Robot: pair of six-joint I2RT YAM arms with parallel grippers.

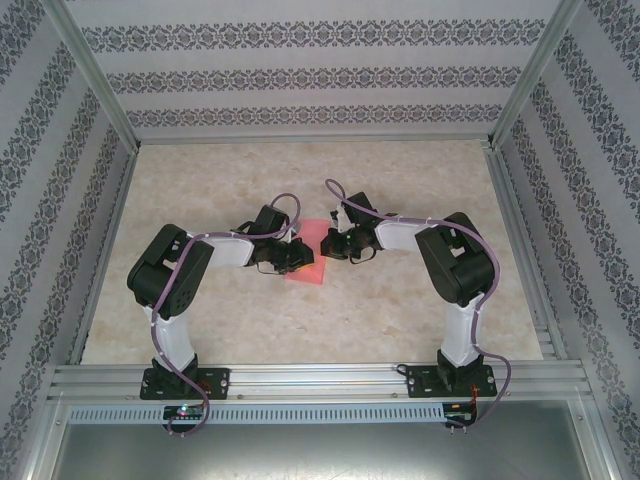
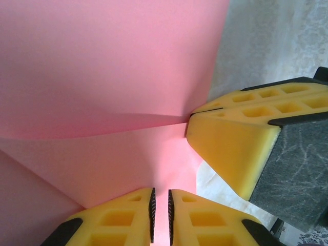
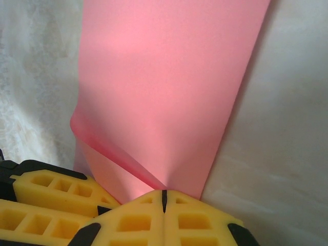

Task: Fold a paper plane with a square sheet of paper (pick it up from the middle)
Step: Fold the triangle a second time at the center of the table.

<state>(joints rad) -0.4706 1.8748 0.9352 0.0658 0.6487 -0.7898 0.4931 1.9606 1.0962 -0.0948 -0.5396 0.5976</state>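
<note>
step: folding on the table | left gripper [image 2: 160, 200] jaws slightly open over square sheet of paper [image 3: 169, 87] | right gripper [image 3: 164, 197] jaws closed on its crease | advice: move both together, avoid tearing

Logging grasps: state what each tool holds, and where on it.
Left tool holds nothing, right tool pinches the pink paper sheet where a fold meets its edge.

Your square sheet of paper [image 2: 102, 66] is thin, matt and smooth, and faintly translucent. At the bottom edge you'll see the left gripper [image 2: 161, 199] has matt yellow moulded-plastic fingers [image 2: 118, 220] with black rubbery pads [image 2: 152, 210]. The table [image 1: 420, 310] looks pale, marbled and slightly glossy. The rail [image 1: 320, 378] low in the frame is brushed metal.
</note>
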